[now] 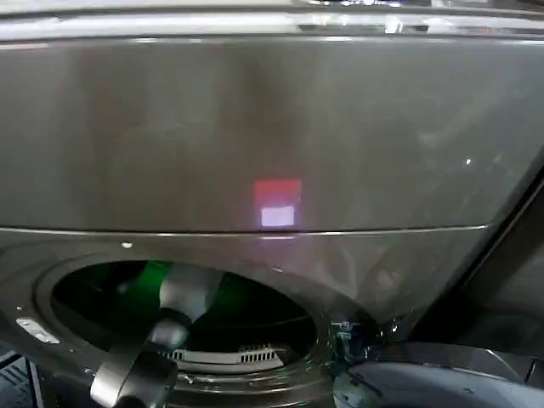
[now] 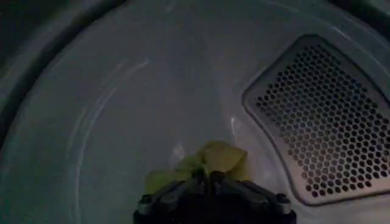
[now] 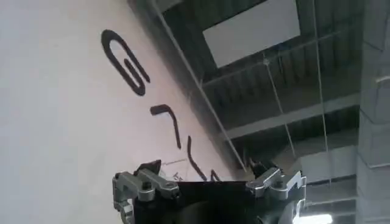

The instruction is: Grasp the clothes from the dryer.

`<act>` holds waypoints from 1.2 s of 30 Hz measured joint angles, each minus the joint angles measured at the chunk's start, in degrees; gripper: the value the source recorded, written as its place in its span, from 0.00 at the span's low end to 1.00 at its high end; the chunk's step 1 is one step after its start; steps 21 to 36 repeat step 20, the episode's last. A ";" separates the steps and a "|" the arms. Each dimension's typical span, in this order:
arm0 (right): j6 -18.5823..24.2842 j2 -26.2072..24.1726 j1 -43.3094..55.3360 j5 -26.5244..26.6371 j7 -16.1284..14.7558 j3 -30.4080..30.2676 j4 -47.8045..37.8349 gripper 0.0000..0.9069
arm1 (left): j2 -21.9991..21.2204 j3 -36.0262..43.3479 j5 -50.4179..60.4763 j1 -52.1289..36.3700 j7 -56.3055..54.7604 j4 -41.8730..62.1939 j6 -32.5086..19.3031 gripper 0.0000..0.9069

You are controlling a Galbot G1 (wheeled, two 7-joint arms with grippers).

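Left wrist view: my left gripper (image 2: 209, 178) sits deep in the drum of the dryer (image 2: 140, 103), fingers drawn together on the near edge of the clothes (image 2: 222, 157). The yellow-green bundle lies on the drum floor, just beside the perforated vent panel (image 2: 323, 122).

Head view: left arm (image 1: 157, 348) reaches through the porthole (image 1: 255, 319).

Risks as I judge them:
- The hold looks shallow, only a fold pinched. A quick pull-out could let the cloth slip free.
- A trailing end could snag on the porthole rim on exit.
- The drum is dim, so I can misread the grip.

Right gripper (image 3: 210, 182) is parked outside with its jaws spread wide, holding nothing, facing a white wall with dark lettering.

Count: 1 bundle of clothes, 1 dryer, 1 vent panel, 2 grippers.
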 measured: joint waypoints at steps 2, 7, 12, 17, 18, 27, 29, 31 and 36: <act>0.13 -0.02 -0.02 0.00 0.01 0.05 -0.04 1.00 | 0.04 -0.08 0.07 0.14 -0.16 -0.13 -0.02 0.00; -0.08 -0.05 0.03 -0.04 -0.16 0.39 0.15 1.00 | -0.04 -0.21 0.26 0.31 -0.49 -0.27 -0.08 0.00; -0.26 -0.07 -0.09 -0.01 -0.43 0.77 0.16 1.00 | -0.15 -0.26 0.50 0.39 -0.69 -0.37 -0.15 0.00; -0.56 -0.21 -0.15 0.04 -0.64 0.90 0.30 1.00 | -0.15 -0.33 0.57 0.44 -0.82 -0.55 -0.19 0.00; -0.63 -0.26 -0.15 0.05 -0.67 0.91 0.35 1.00 | -0.12 -0.33 0.56 0.42 -0.83 -0.55 -0.19 0.00; -0.74 -0.32 -0.13 0.06 -0.70 0.94 0.37 1.00 | -0.03 -0.34 0.52 0.37 -0.84 -0.60 -0.20 0.00; -0.74 -0.32 -0.13 0.06 -0.70 0.94 0.37 1.00 | -0.03 -0.34 0.52 0.37 -0.84 -0.60 -0.20 0.00; -0.74 -0.32 -0.13 0.06 -0.70 0.94 0.37 1.00 | -0.03 -0.34 0.52 0.37 -0.84 -0.60 -0.20 0.00; -0.74 -0.32 -0.13 0.06 -0.70 0.94 0.37 1.00 | -0.03 -0.34 0.52 0.37 -0.84 -0.60 -0.20 0.00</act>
